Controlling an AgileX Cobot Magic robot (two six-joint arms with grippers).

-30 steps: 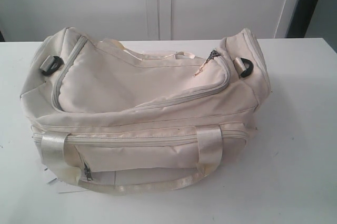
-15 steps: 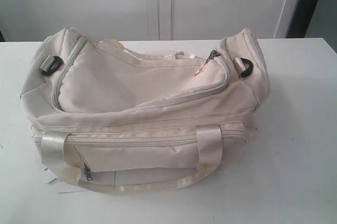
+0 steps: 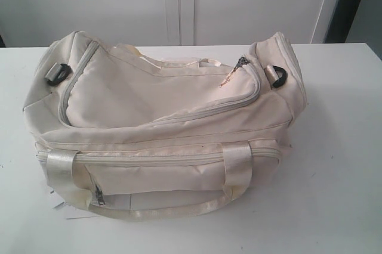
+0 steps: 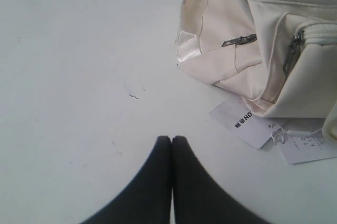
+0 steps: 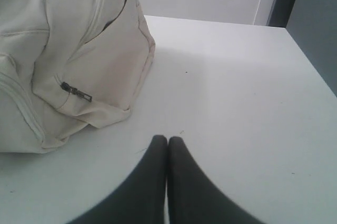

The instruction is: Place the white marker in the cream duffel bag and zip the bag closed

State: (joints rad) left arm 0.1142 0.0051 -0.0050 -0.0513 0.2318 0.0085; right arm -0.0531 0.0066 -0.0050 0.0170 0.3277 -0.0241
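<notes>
The left fingers [image 4: 158, 166] were pressed together, holding nothing, low over the bare bench [image 4: 79, 77], near one end of the cream duffel bag [image 4: 274, 50] and its paper tags [image 4: 247, 124]. The right fingers [image 5: 179, 166] were likewise pressed together and empty, near the bag's other end. The bag lay mid-bench.

One cream duffel bag [image 3: 167, 117], two paper tags [image 4: 243, 125] [image 4: 310, 149], two grippers [image 4: 171, 139] [image 5: 167, 139].
</notes>
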